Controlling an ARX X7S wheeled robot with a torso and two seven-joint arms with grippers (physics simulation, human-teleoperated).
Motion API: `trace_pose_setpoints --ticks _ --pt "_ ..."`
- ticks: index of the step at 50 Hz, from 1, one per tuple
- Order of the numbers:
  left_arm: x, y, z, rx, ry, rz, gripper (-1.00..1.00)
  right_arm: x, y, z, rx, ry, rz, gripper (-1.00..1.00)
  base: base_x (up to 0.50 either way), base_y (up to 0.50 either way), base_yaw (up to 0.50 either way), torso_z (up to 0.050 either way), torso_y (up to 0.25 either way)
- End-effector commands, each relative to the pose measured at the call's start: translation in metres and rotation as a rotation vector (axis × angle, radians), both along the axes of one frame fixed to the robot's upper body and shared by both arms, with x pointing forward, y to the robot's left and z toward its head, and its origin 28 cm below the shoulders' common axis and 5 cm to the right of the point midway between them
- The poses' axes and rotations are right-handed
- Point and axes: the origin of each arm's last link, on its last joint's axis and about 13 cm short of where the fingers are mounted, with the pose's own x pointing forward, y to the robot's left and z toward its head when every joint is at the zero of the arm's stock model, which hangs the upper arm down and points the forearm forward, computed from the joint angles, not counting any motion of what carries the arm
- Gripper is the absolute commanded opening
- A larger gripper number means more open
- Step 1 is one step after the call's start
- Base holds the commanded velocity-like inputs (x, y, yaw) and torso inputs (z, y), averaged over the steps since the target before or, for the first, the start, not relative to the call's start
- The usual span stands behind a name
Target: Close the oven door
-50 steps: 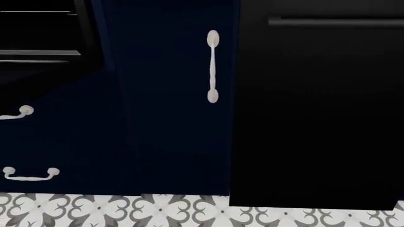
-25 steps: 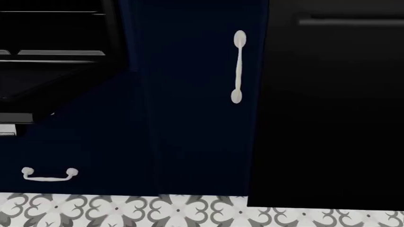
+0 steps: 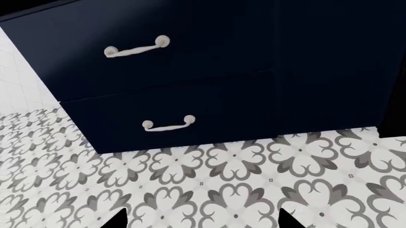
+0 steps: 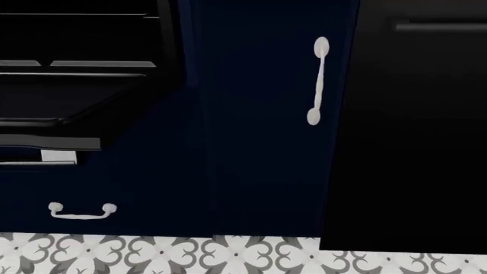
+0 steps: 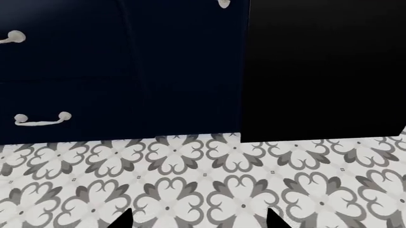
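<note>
Your head view has swung left since a second ago: the oven door (image 4: 72, 108) now juts into the upper left, hanging open flat below the racked cavity (image 4: 76, 34). Its front edge overhangs the navy drawer (image 4: 84, 188), so you have room beneath it to lift. Both end effectors (image 3: 203, 221) (image 5: 198, 219) hang over the tiled floor (image 5: 209, 180), fingertips spread apart, grasping nothing.

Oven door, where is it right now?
The oven door is at the head view's left edge, hanging open below the racked oven cavity, above the navy drawer with the white curved handle and left of the tall navy cabinet door.
</note>
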Motion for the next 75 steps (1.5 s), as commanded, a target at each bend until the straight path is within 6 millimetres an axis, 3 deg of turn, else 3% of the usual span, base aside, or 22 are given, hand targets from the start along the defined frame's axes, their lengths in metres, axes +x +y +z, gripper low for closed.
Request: trace_pose_setpoints --ticks 1,34,60,61,75 --pt "0.0013 -0.0004 0.004 0.004 -0.003 -0.004 1.0 0.0014 0.0 -0.0004 -0.004 0.003 0.004 1.0 0.0 0.22 0.0 0.0 0.0" --pt "-0.0002 0.0002 0.0048 0.006 -0.017 0.004 1.0 -0.0005 0.0015 0.0024 -0.004 0.0 0.011 1.0 0.0 0.22 0.0 0.0 0.0" --pt "0.0007 0.0001 0.0052 0.009 -0.023 0.001 1.0 -0.0003 0.0011 0.0021 0.006 -0.006 0.01 1.0 0.0 0.4 0.0 0.0 0.0" --pt "-0.0006 -0.0003 -0.0025 0.009 -0.023 0.0 1.0 -0.0003 0.0011 0.002 0.005 -0.005 0.009 1.0 0.0 0.37 0.0 0.0 0.0" --pt "0.0006 -0.0003 0.0057 0.01 -0.022 -0.001 1.0 0.0003 0.0017 0.0019 0.008 -0.007 0.011 1.0 0.0 0.37 0.0 0.0 0.0"
